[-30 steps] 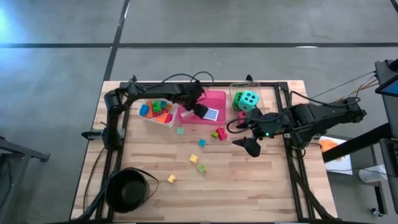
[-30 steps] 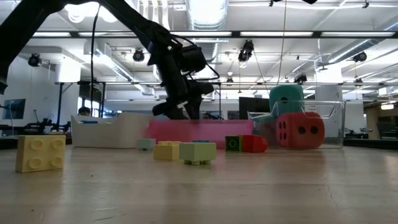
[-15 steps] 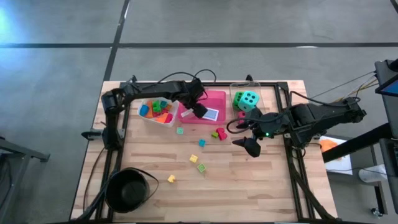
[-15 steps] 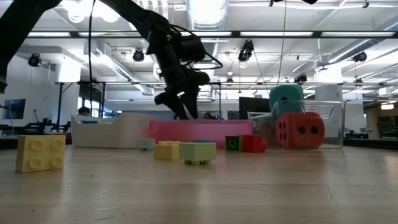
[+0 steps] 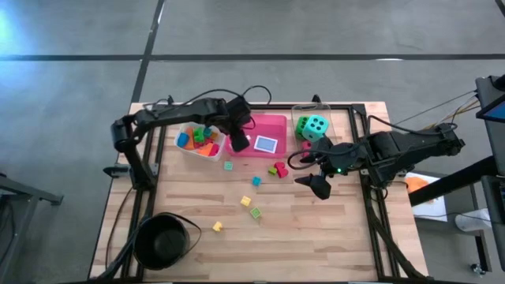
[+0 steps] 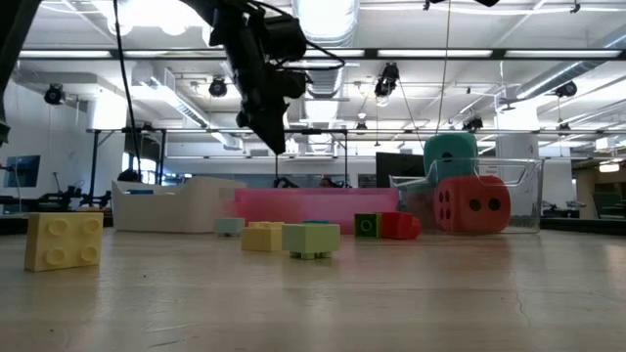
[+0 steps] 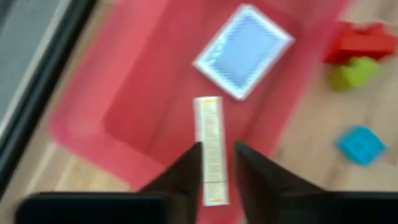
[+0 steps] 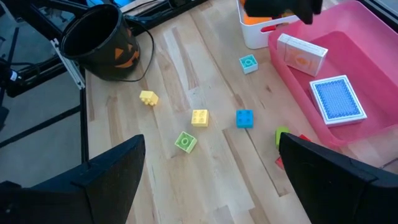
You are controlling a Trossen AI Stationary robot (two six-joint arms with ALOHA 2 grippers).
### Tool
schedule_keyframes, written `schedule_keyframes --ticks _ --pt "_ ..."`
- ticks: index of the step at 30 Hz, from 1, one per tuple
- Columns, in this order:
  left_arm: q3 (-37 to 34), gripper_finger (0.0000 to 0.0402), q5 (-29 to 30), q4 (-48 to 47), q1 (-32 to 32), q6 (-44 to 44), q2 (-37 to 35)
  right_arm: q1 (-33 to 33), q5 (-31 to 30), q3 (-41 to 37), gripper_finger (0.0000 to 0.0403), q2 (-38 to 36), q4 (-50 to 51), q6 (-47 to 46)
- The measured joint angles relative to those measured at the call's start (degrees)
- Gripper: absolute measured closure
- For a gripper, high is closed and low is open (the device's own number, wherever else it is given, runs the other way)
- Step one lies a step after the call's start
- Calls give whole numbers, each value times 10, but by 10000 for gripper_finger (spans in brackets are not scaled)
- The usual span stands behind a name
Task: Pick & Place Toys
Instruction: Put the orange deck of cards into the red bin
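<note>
A pink tray point(image 5: 274, 126) at the table's far middle holds two cards. A blue-backed card point(image 7: 244, 51) lies flat in it. A white card box point(image 8: 303, 55) stands on its long edge near the tray's left end. My left gripper point(image 5: 237, 139) hangs high above that end of the tray, clear of the box. In the left wrist view a narrow gap shows between its fingers point(image 7: 217, 163). My right gripper point(image 5: 316, 183) waits wide open at the right, above the table. Small loose blocks point(image 5: 251, 207) lie on the wood.
A white tray point(image 5: 189, 147) of small blocks sits left of the pink one. A clear tray point(image 5: 335, 118) to its right holds green and teal dice point(image 5: 313, 126), with a red die point(image 6: 474, 203) beside them. A black bowl point(image 5: 164, 241) stands near the front left corner.
My left gripper has risen from just over the pink tray to well above it. It has shifted toward the table's left edge and rolled about its own axis. The blue card, partly covered before, now shows whole.
</note>
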State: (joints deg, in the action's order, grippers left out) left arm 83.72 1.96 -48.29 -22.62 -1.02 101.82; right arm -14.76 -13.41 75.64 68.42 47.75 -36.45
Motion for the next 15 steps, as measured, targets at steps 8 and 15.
schedule_keyframes --ticks 8,15 --pt "-5 398 -52 -10 4 20 8 0 0 0 41 0 0 0" --pt "-6 400 -71 -20 5 -3 35 0 0 0 41 0 0 0"
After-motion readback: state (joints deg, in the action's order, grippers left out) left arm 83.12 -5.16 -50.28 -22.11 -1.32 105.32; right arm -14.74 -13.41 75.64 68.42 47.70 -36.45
